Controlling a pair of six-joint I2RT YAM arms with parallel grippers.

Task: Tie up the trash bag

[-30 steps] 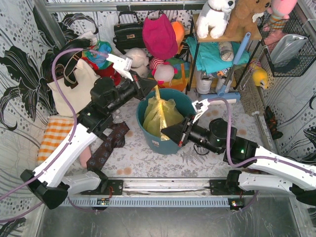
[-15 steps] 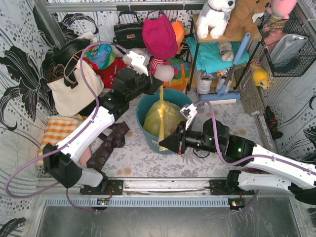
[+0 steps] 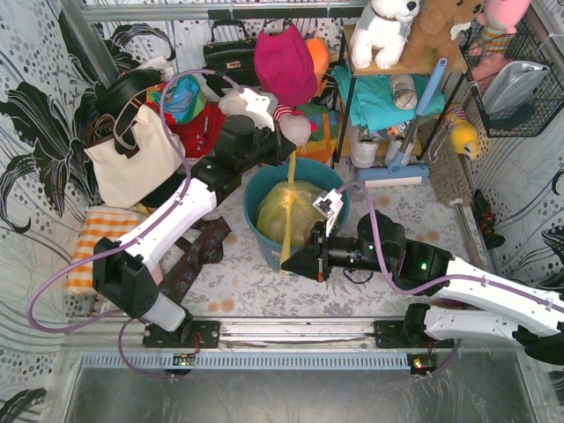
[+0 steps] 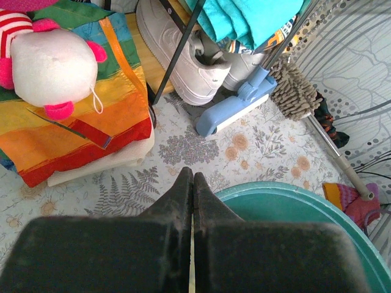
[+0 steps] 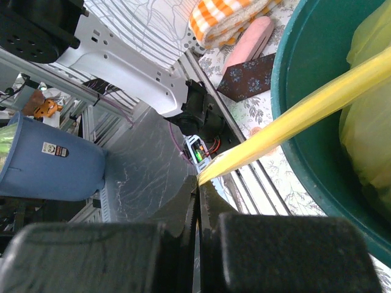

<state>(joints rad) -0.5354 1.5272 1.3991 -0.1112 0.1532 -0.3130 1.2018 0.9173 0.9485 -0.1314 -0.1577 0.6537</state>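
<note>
The trash bag (image 3: 295,210) is a glossy yellow-green mound inside the teal bucket (image 3: 339,189). Two twisted strands run out of it in opposite directions. My left gripper (image 3: 289,152) hangs over the bucket's far rim, shut on the strand that rises toward the back. In the left wrist view the left gripper (image 4: 193,178) shows only a thin yellow sliver between its pressed fingers, with the bucket rim (image 4: 293,194) beside them. My right gripper (image 3: 286,263) sits at the bucket's near side, shut on the other strand. In the right wrist view the right gripper (image 5: 204,181) pinches that taut strand (image 5: 293,121), which leads to the bag (image 5: 372,140).
A cream tote (image 3: 132,163) and an orange checked cloth (image 3: 97,242) lie at the left, a dark patterned cloth (image 3: 198,256) beside the bucket. Behind it stand a shelf with plush toys (image 3: 397,44), a blue mop head (image 3: 392,172) and a white shoe (image 4: 189,55).
The left gripper has swung back and right to the bucket's far rim. The right gripper has pulled left and nearer. The strands are stretched apart and the bag's top has sunk.
</note>
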